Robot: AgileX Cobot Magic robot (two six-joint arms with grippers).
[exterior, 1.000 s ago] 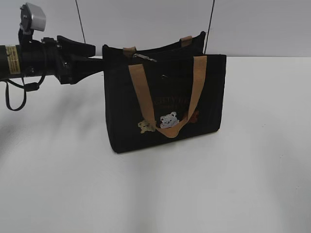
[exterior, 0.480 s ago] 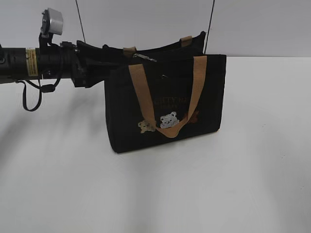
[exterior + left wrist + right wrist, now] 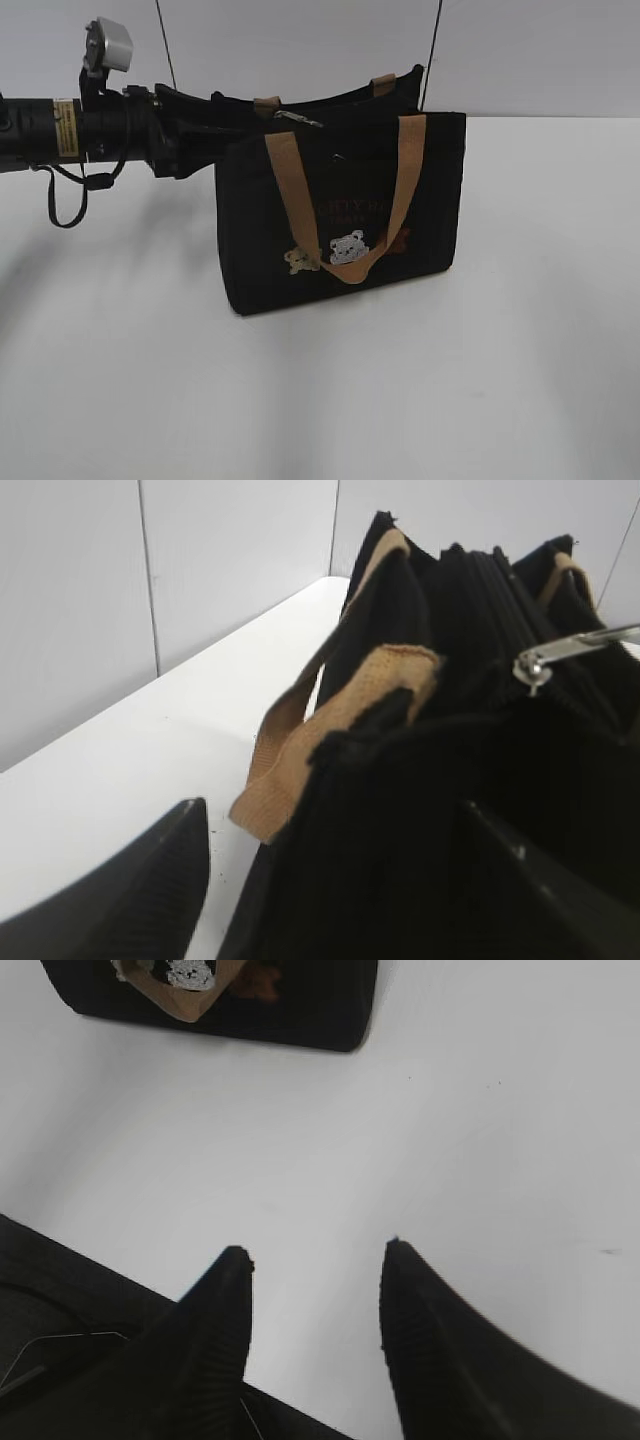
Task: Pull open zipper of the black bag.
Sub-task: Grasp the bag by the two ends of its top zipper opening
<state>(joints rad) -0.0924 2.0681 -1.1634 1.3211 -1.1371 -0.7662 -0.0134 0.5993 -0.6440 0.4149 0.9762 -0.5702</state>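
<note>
A white desk (image 3: 500,380) fills the exterior view. At nine o'clock, the left arm reaches in level from the left edge, its left gripper (image 3: 222,122) at the upper left corner of the black bag (image 3: 340,215). In the left wrist view its jaws stand wide open, one on each side of the bag's end, not clamped on it. The bag stands upright at the centre, tan handles (image 3: 400,190) hanging down its front over small bear patches (image 3: 347,247). Along its top rim runs the zipper (image 3: 495,590), its silvery pull tab (image 3: 296,119) near eleven o'clock. The right gripper (image 3: 315,1260) shows only in its wrist view, partly open and empty above bare desk, the bag at twelve o'clock.
</note>
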